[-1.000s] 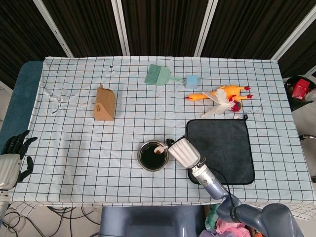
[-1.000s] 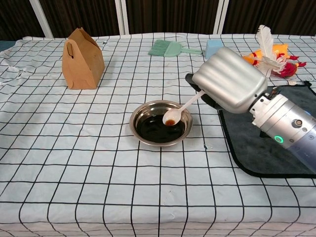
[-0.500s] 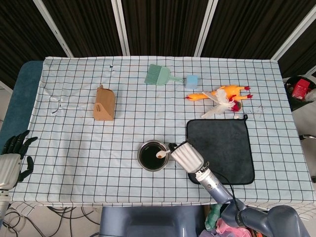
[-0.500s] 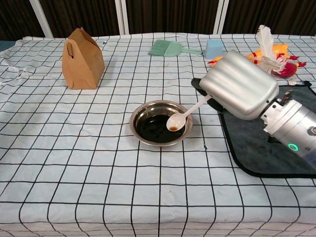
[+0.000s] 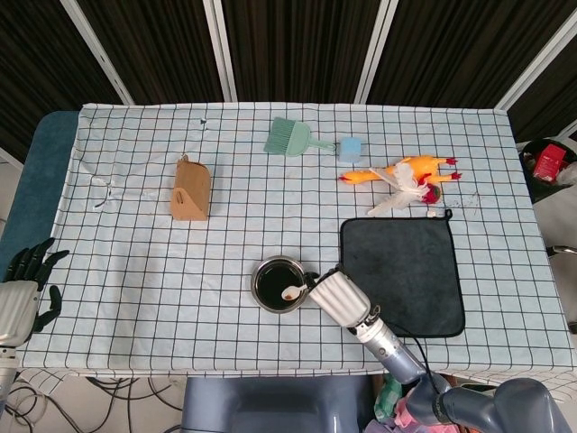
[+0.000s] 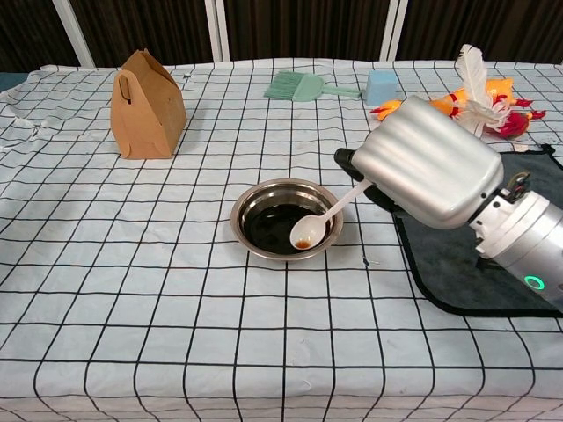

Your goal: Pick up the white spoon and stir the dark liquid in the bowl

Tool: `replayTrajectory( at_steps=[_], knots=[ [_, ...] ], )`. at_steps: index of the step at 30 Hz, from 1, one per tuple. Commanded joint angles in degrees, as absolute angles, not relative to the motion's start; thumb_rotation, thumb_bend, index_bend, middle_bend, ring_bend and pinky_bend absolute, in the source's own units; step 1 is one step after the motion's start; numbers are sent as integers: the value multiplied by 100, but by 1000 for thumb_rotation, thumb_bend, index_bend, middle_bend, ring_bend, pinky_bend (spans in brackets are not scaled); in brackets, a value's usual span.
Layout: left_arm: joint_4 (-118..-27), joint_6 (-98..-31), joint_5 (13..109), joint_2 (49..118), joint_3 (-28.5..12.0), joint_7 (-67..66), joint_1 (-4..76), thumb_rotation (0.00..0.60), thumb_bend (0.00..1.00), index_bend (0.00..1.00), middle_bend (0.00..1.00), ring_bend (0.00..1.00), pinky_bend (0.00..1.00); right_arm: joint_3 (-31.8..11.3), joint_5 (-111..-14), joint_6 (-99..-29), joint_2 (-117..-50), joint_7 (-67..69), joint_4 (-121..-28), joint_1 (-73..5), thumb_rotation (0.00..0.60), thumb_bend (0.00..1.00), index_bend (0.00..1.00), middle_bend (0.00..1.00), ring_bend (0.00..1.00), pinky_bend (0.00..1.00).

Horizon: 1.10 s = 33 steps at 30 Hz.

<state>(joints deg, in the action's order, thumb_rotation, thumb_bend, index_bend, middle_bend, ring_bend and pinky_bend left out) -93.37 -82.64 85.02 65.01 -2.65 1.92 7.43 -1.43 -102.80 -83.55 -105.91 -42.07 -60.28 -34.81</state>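
A small metal bowl (image 6: 264, 201) (image 5: 267, 271) of dark liquid stands on the checked cloth near the table's front middle. My right hand (image 6: 428, 164) (image 5: 339, 299) holds the white spoon (image 6: 322, 217) (image 5: 292, 291) by its handle from the bowl's right side. The spoon's scoop, with a little dark liquid in it, lies over the bowl's near right part. My left hand (image 5: 25, 289) hangs off the table's left edge, open with fingers apart and nothing in it.
A dark grey mat (image 5: 406, 263) (image 6: 466, 280) lies right of the bowl, under my right forearm. A brown paper bag (image 6: 147, 105) stands at the left. A green brush (image 6: 299, 85), a blue block (image 6: 381, 86) and a rubber chicken (image 6: 479, 97) lie along the back.
My right hand has drawn toward the table's front edge, carrying the spoon's scoop from the bowl's far right part to its near right part. The left hand has stayed still.
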Motion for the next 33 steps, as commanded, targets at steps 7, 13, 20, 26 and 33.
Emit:
replayTrajectory(
  at_steps=[7, 13, 20, 26, 33],
  knots=[
    [-9344, -8265, 8497, 6496, -269, 211, 743, 600, 727, 168, 0, 0, 0, -144, -10467, -8338, -10694, -4404, -6143, -3543, 600, 386, 743, 996, 1000, 1000],
    [-9345, -8259, 8497, 6489, -273, 231, 748, 600, 726, 168, 0, 0, 0, -199, -10463, -8203, -10793, -4480, -6142, -3600, 600, 386, 743, 995, 1000, 1000],
    [-9342, -8271, 8504, 6488, -276, 241, 747, 600, 727, 168, 0, 0, 0, -369, -10481, -8076, -10911, -4564, -5945, -3774, 600, 386, 743, 996, 1000, 1000],
    [-9346, -8266, 8508, 6485, -275, 252, 750, 600, 727, 168, 0, 0, 0, -385, -10522, -7961, -10952, -4610, -5864, -3874, 600, 386, 744, 996, 1000, 1000],
    [-9349, -8272, 8509, 6478, -278, 265, 750, 600, 727, 168, 0, 0, 0, -431, -10545, -7898, -11080, -4619, -5680, -3977, 600, 386, 747, 996, 1000, 1000]
  ],
)
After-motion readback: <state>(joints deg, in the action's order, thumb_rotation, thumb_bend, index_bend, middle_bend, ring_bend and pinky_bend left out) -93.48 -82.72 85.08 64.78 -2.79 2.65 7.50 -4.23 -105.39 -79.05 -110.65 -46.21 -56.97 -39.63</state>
